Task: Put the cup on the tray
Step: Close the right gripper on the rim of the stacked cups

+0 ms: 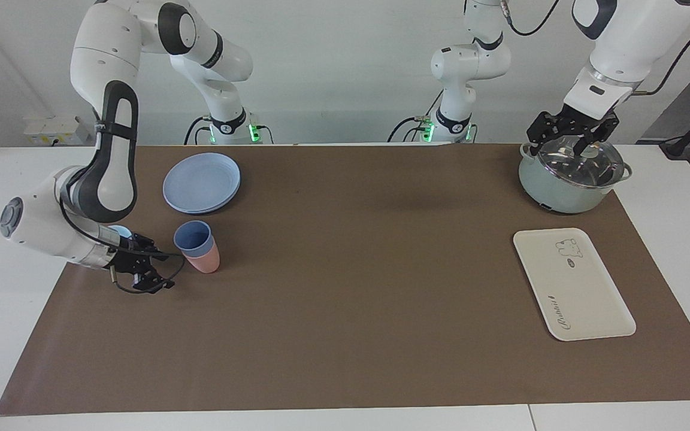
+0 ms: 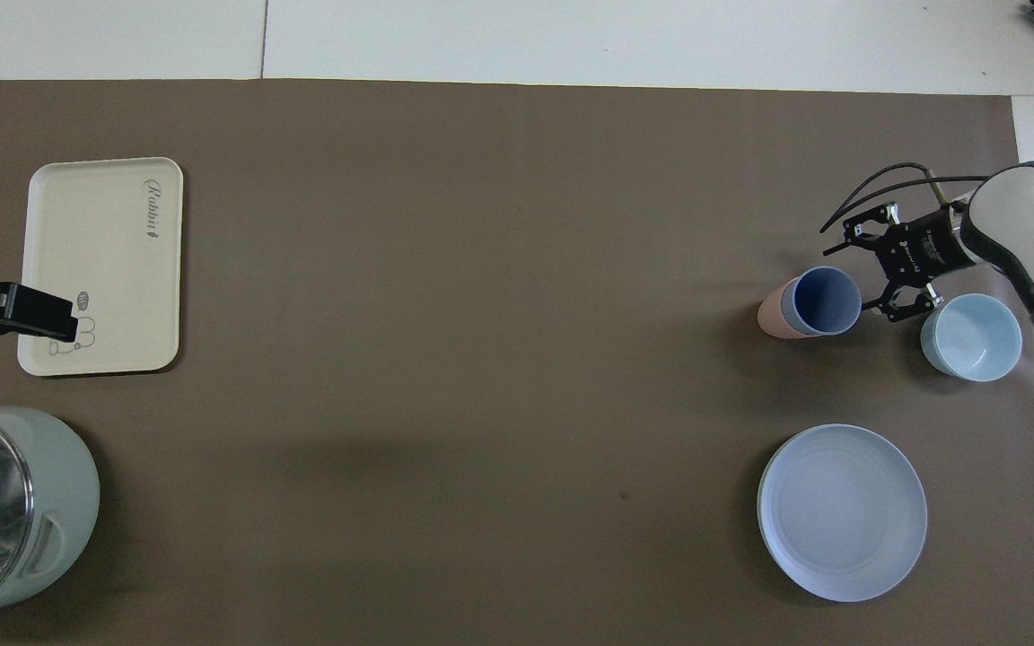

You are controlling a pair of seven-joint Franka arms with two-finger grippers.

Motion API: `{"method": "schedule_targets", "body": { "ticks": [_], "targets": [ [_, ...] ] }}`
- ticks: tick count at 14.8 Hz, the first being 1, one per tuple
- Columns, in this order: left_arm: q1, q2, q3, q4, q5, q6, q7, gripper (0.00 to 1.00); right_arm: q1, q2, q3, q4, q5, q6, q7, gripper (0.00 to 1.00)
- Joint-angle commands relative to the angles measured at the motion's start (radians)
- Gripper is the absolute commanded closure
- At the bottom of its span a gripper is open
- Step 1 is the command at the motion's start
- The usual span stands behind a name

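Observation:
The periwinkle-blue cup (image 1: 193,237) stands nested inside a pink cup (image 1: 205,261) toward the right arm's end of the table; it also shows in the overhead view (image 2: 827,301). My right gripper (image 1: 162,269) is low and open right beside the cup, on its side toward the right arm's end of the table, not holding it; the overhead view shows it too (image 2: 863,274). The cream-white tray (image 1: 572,281) lies bare at the left arm's end, also in the overhead view (image 2: 104,265). My left gripper (image 1: 572,136) waits raised near the tray.
A lidded grey-green pot (image 1: 569,179) stands nearer to the robots than the tray. A round blue plate (image 1: 201,181) lies nearer to the robots than the cups. A light-blue bowl (image 2: 970,336) sits beside the right gripper, partly hidden by the arm in the facing view.

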Motion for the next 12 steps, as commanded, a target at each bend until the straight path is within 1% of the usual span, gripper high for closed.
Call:
{"method": "schedule_targets", "body": {
  "ticks": [1,3,5,9,11,12],
  "targets": [
    [0.01,-0.022,-0.003,-0.025,-0.009,0.011,-0.007,0.0,0.006,0.0,0.011,-0.041,0.059,0.003,0.018,0.08],
    [0.01,-0.024,-0.004,-0.027,-0.009,0.011,-0.005,0.0,0.008,-0.013,0.014,-0.079,0.118,0.0,0.018,0.08],
    [0.01,-0.022,-0.004,-0.025,-0.009,0.011,-0.005,0.0,0.02,-0.032,0.019,-0.129,0.142,0.002,0.015,0.08],
    [0.01,-0.024,-0.003,-0.025,-0.009,0.011,-0.007,0.0,0.035,-0.041,0.019,-0.151,0.208,-0.007,0.02,0.08],
    [0.01,-0.024,-0.004,-0.025,-0.009,0.011,-0.005,0.0,0.037,-0.055,0.019,-0.185,0.232,-0.016,0.017,0.08],
    [0.01,-0.022,-0.004,-0.025,-0.009,0.011,-0.005,0.0,0.037,-0.059,0.019,-0.196,0.264,-0.019,0.017,0.08]
  ]
}}
